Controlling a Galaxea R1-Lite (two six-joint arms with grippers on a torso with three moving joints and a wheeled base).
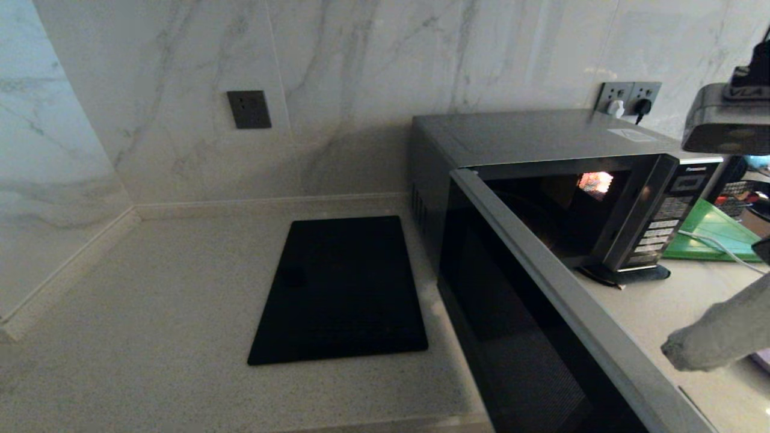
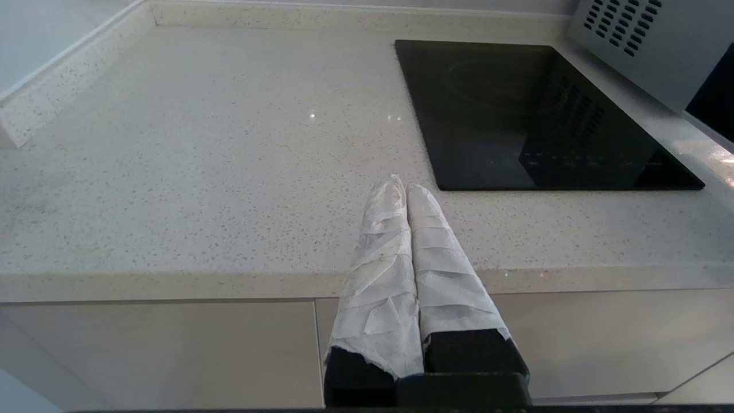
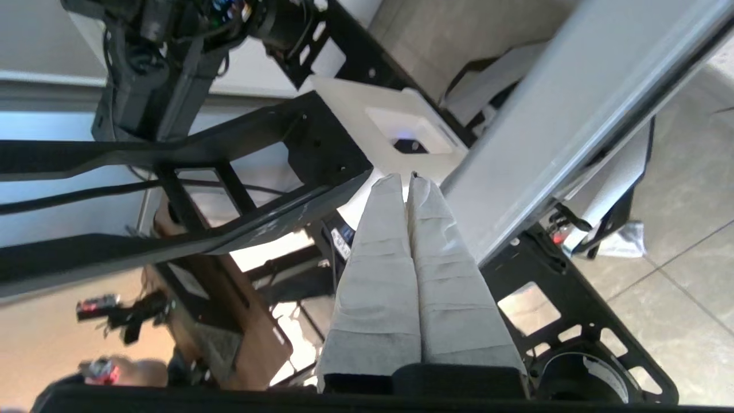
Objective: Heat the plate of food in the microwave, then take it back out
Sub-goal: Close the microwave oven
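The microwave (image 1: 529, 135) stands at the back right of the counter with its black glass door (image 1: 523, 337) swung wide open toward me. Its cavity is dark apart from a small lit patch, and the plate of food does not show in any view. My right gripper (image 1: 671, 352), cloth-wrapped and shut with nothing in it, hangs just right of the door's outer edge. In the right wrist view this gripper (image 3: 405, 179) lies beside the door's silver edge (image 3: 562, 115). My left gripper (image 2: 401, 184) is shut and empty, low over the counter's front edge, left of the cooktop.
A flat black cooktop (image 1: 343, 288) is set into the speckled counter left of the microwave. A green cutting board (image 1: 716, 231) and a white cable (image 1: 719, 245) lie right of it. Wall sockets (image 1: 628, 96) sit behind. The open door juts out past the counter front.
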